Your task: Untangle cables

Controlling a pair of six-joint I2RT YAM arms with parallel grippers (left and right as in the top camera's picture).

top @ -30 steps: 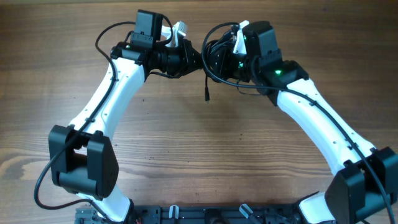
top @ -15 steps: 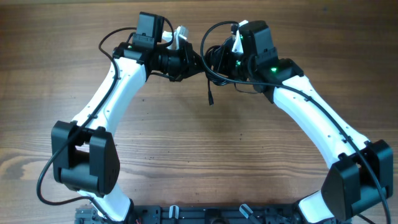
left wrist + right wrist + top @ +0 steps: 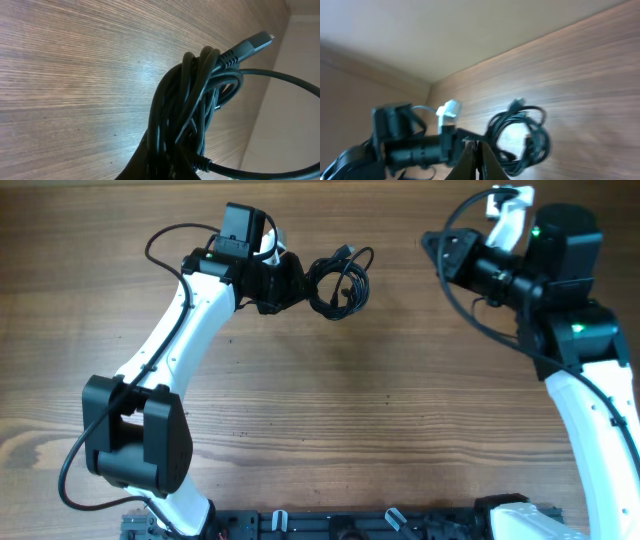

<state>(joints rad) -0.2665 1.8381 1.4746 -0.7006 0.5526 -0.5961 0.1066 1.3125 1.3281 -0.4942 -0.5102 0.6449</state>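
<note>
- Wood-grain table (image 3: 330, 410) fills the overhead view; a plain beige wall (image 3: 420, 30) stands behind its far edge in the right wrist view.
- The cables (image 3: 338, 280) are one black bundle of several loops, at the far middle of the table, just off the tip of the left arm.
- Left gripper (image 3: 297, 280): clamped onto the near side of the bundle. In the left wrist view the cords (image 3: 195, 110) rise straight out from between the jaws at the bottom edge, and the fingers themselves are lost in the dark there.
- One plug (image 3: 252, 42) sticks out at the top of the bundle, with a single loose loop arcing off to the side of it.
- The bundle hangs in the air, clear of the wood.
- Right gripper (image 3: 432, 248): well apart from the cables, far right of the table, pointing back toward them. Its fingers (image 3: 469, 159) appear pressed together with nothing between them, though this view is blurred.
- From the right wrist the bundle (image 3: 520, 135) shows beyond the fingertips, held out by the left arm.
</note>
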